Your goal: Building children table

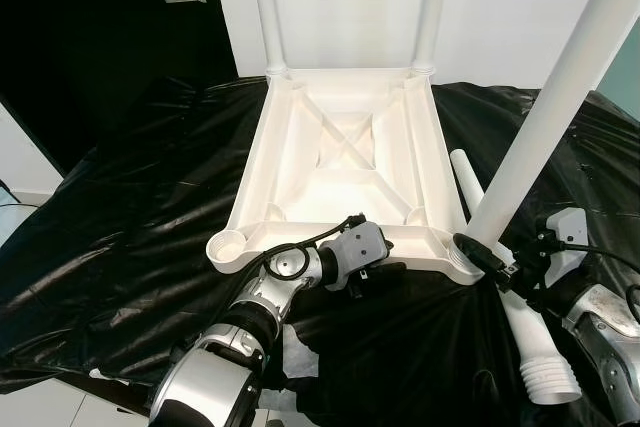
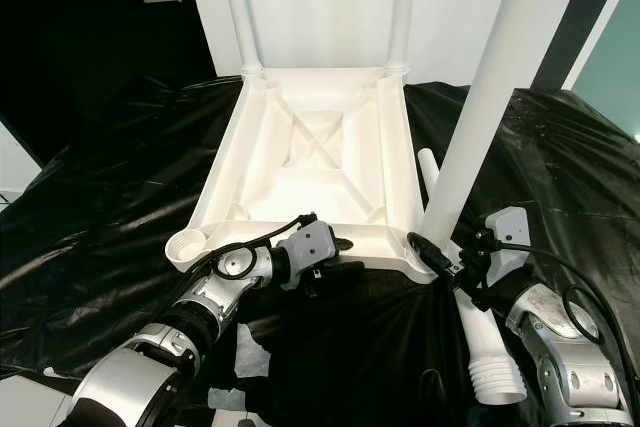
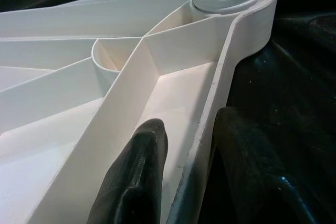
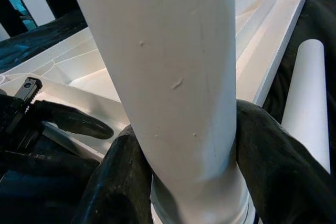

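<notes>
A white plastic tabletop (image 1: 345,162) lies upside down on a counter (image 1: 120,247) draped in crinkled black sheeting, its ribbed underside with a crossed brace facing up. Two white legs (image 1: 266,7) stand upright in the far corner sockets, rising out of the top of the head views. The near left corner socket (image 1: 230,245) is an open round cup with nothing in it. At the near right corner a third leg (image 1: 560,97) stands in its socket, leaning slightly toward the robot's right as it rises. The right hand (image 1: 487,257) is clamped around the base of this leg just above the socket, one black finger (image 4: 123,182) on each side of the white tube in the right wrist view. A fourth leg (image 1: 520,317) lies loose on the black sheeting just beside the tabletop's right edge, its ribbed threaded end (image 1: 548,379) pointing toward the robot and passing under the right hand. The left hand (image 1: 378,272) sits at the near rim of the tabletop, between the two near corners; in the left wrist view its fingers (image 3: 136,177) straddle the thin rim wall, one inside the tray and one outside over the black sheeting, partly open around that rim. Behind the counter stand a white panel and a dark wall.
</notes>
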Available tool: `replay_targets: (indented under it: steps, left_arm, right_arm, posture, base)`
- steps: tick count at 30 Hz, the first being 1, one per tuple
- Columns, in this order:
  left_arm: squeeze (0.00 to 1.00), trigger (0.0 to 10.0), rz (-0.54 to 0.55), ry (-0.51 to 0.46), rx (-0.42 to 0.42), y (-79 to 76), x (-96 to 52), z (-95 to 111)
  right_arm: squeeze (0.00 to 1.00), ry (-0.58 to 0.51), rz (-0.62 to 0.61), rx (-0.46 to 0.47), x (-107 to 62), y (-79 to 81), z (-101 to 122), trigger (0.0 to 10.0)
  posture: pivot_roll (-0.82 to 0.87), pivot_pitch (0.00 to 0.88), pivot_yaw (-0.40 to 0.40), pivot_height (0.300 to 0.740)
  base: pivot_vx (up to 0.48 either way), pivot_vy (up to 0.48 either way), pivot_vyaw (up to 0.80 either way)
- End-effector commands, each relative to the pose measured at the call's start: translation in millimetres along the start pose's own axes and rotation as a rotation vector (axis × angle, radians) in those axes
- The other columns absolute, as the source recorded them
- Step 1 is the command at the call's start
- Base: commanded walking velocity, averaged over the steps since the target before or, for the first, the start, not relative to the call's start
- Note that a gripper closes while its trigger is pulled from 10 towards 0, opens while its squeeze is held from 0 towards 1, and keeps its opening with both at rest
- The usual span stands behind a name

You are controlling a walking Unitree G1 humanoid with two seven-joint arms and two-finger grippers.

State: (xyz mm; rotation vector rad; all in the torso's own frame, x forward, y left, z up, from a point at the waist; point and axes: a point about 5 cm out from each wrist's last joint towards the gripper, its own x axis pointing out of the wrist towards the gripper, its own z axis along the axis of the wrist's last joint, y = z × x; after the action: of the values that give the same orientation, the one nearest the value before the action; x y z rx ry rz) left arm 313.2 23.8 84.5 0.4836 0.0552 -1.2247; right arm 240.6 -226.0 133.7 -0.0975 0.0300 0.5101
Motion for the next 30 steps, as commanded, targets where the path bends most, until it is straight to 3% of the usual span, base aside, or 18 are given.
replay_targets:
  steps: [1, 5, 6, 8, 11, 14, 16, 19, 22, 23, 25, 26, 28, 30]
  left_arm:
    - [0.00, 10.0, 0.097, 0.096, -0.076, -5.5, -5.3, -23.6]
    - [0.00, 10.0, 0.093, 0.095, -0.070, -5.3, -4.7, -22.6]
    - [0.00, 10.0, 0.093, 0.095, -0.070, -5.3, -4.7, -22.6]
    - [0.00, 10.0, 0.106, 0.098, -0.067, -1.7, -6.7, -22.4]
    - [0.00, 10.0, 0.112, 0.099, -0.068, -0.3, -7.8, -22.7]
    - [0.00, 10.0, 0.116, 0.106, -0.069, -0.8, -10.8, -26.0]
    - [0.00, 10.0, 0.116, 0.106, -0.069, -0.8, -10.8, -26.0]
    - [0.00, 10.0, 0.114, 0.108, -0.072, -2.9, -10.8, -27.4]
    - [0.00, 10.0, 0.113, 0.105, -0.075, -3.7, -9.6, -26.8]
    - [0.00, 10.0, 0.113, 0.104, -0.076, -3.9, -8.8, -26.2]
    - [0.00, 10.0, 0.113, 0.102, -0.077, -4.0, -8.3, -25.8]
    - [0.00, 10.0, 0.113, 0.101, -0.078, -4.1, -7.9, -25.5]
    - [0.00, 10.0, 0.113, 0.100, -0.078, -4.1, -7.6, -25.3]
    - [0.00, 10.0, 0.113, 0.100, -0.079, -4.1, -7.5, -25.3]
  right_arm:
    - [0.00, -0.007, -0.116, 0.100, 1.9, 13.6, -13.9, 0.0]
    - [0.00, -0.100, -0.308, 0.080, -1.1, 22.8, -12.3, 0.0]
    - [0.00, -0.100, -0.308, 0.080, -1.1, 22.8, -12.3, 0.0]
    - [0.00, -0.113, -0.401, 0.068, -5.0, 33.5, -12.7, 0.0]
    - [0.00, -0.111, -0.430, 0.067, -5.8, 35.2, -12.9, 0.0]
    - [0.00, -0.125, -0.586, 0.078, -6.7, 32.6, -11.2, 0.0]
    - [0.00, -0.125, -0.586, 0.078, -6.7, 32.6, -11.2, 0.0]
    - [0.00, -0.137, -0.686, 0.071, -3.6, 32.0, -8.7, 0.0]
    - [0.00, -0.137, -0.665, 0.082, 1.7, 35.6, -8.6, 0.0]
    - [0.00, -0.131, -0.613, 0.082, 5.3, 40.4, -8.8, 10.0]
    - [0.00, -0.127, -0.576, 0.082, 7.6, 43.8, -8.9, 10.0]
    - [1.00, -0.139, -0.513, 0.106, 10.4, 48.2, -8.0, 10.0]
    - [1.00, -0.150, -0.393, 0.100, 16.8, 52.5, -4.0, 10.0]
    - [1.00, -0.153, -0.361, 0.075, 18.6, 52.6, -1.7, 10.0]
  posture:
    - [-0.05, 0.000, 0.028, 0.740]
    - [-0.04, 0.000, 0.021, 0.740]
    - [-0.04, 0.000, 0.021, 0.740]
    - [-0.03, 0.000, 0.013, 0.740]
    - [-0.03, 0.000, 0.013, 0.740]
    - [-0.02, 0.000, 0.003, 0.740]
    - [-0.02, 0.000, 0.003, 0.740]
    - [-0.03, 0.000, 0.001, 0.740]
    - [-0.03, 0.000, 0.001, 0.740]
    - [-0.03, 0.000, 0.001, 0.740]
    - [-0.03, 0.000, 0.001, 0.740]
    - [-0.03, 0.000, 0.000, 0.740]
    - [-0.04, 0.000, 0.002, 0.740]
    - [-0.04, 0.000, 0.002, 0.740]
  base:
    - [0.000, 0.000, 0.00]
    - [0.000, 0.000, 0.00]
    - [0.000, 0.000, 0.00]
    - [0.000, 0.000, 0.00]
    - [0.000, 0.000, 0.00]
    - [0.000, 0.000, 0.00]
    - [0.000, 0.000, 0.00]
    - [0.000, 0.000, 0.00]
    - [0.000, 0.000, 0.00]
    - [0.000, 0.000, 0.00]
    - [0.000, 0.000, 0.00]
    - [0.000, 0.000, 0.00]
    - [0.000, 0.000, 0.00]
    - [0.000, 0.000, 0.00]
